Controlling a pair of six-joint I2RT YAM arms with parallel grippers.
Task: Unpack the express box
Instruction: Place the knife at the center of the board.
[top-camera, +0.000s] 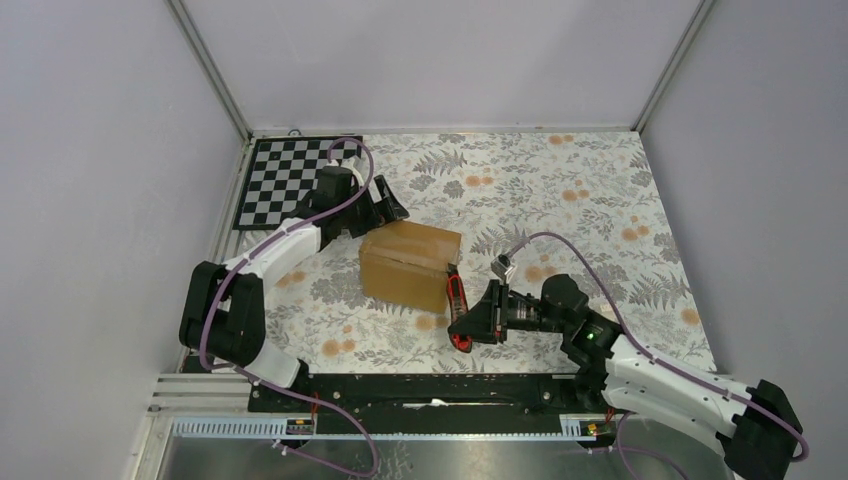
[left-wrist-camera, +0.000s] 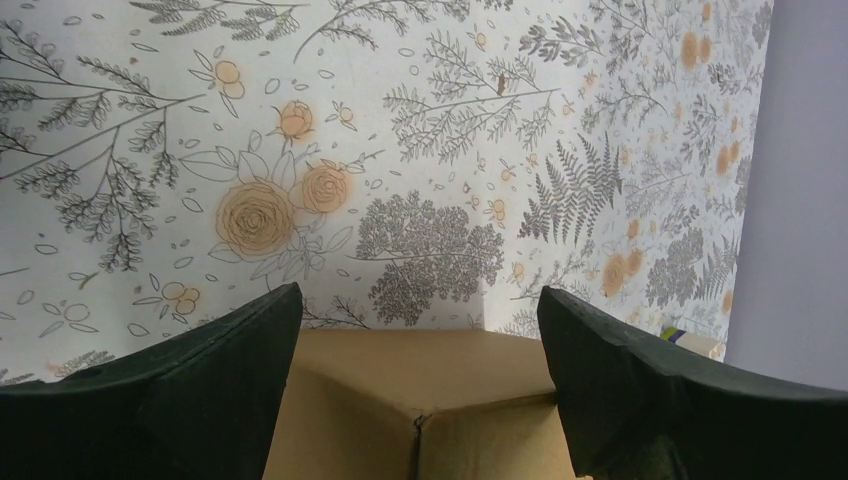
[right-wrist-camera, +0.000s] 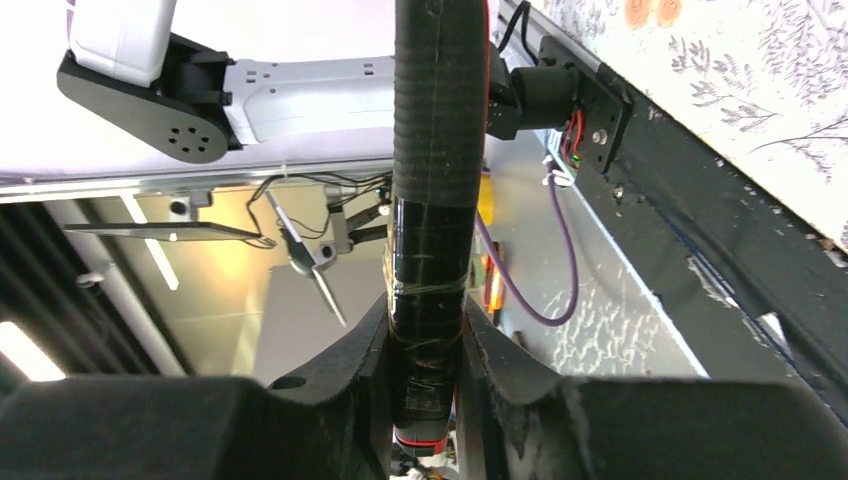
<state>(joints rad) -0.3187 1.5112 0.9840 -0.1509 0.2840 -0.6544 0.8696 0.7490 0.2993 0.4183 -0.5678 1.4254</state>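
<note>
Now the left hand (top-camera: 387, 206) gapes wide at the express box (top-camera: 410, 265) corner; the right hand (top-camera: 463, 322) clamps the cutter (top-camera: 457, 298).

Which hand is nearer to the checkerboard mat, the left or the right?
Left. The left hand, open, hovers just right of the checkerboard mat; the right hand, holding the cutter, is beside the express box.

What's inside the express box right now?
Nothing shows: the express box looks closed, its cardboard covering any contents. The open left claw straddles its far corner; the right claw holds the cutter beside it.
</note>
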